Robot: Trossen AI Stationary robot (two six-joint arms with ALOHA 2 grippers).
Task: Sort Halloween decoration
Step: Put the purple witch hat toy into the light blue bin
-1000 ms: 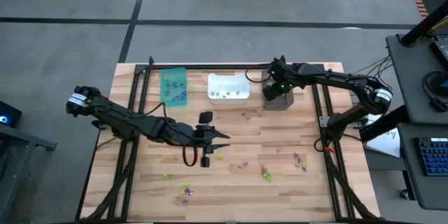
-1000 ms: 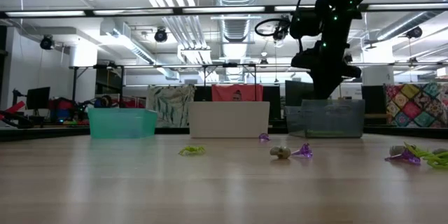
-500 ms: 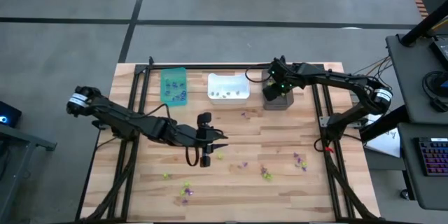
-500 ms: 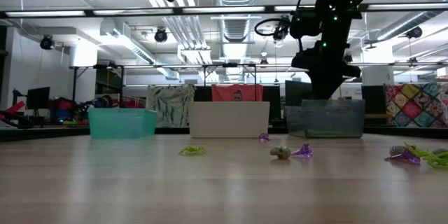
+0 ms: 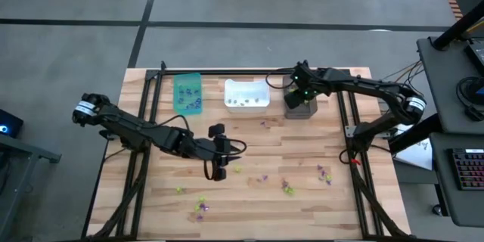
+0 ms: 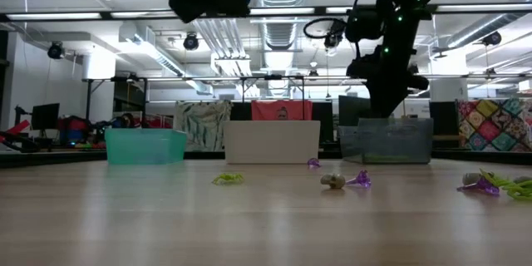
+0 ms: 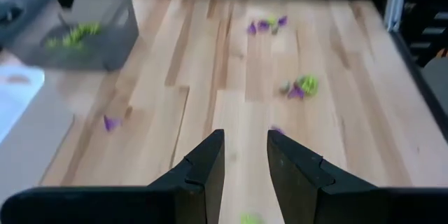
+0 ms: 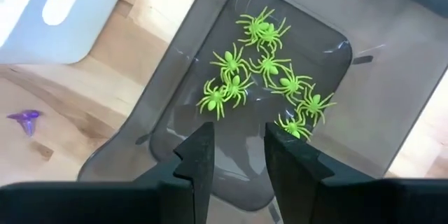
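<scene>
Between the right gripper's (image 8: 234, 157) fingers there's nothing at all: they're spread a little apart and pointing straight down into the dark bin (image 8: 364, 105), which already has a pile of lime-green spiders (image 8: 269, 66) sitting in the bottom. My guess is that's the drop-off spot for green stuff, and hanging right over the middle of the bin makes sense so anything let go lands inside instead of bouncing off the rim. Over at the middle of the tabletop (image 5: 249, 151), the left gripper (image 7: 243, 157) has its fingers parted with an empty gap too, tilted down at the boards, and it looks lined up for whatever lies ahead of it, a blurry green bit (image 7: 250, 218) right below the fingertips being the closest candidate. Rest of the Halloween decoration is scattered: a purple piece (image 7: 110, 122) off on its own, a green-and-purple clump (image 7: 301, 86) further out, another few purple ones (image 7: 264, 25) near the far side, plus more loose bits (image 5: 198, 207) along the near edge in the overhead view. The white bin (image 5: 246, 93) holds a few small pale things, and the teal bin (image 5: 188, 93) has some purple ones, so sorting by colour seems well underway but far from done. Nothing big blocks either arm; the only hassle I can see is the mixed clumps, where grabbing one colour could drag a neighbour along.
</scene>
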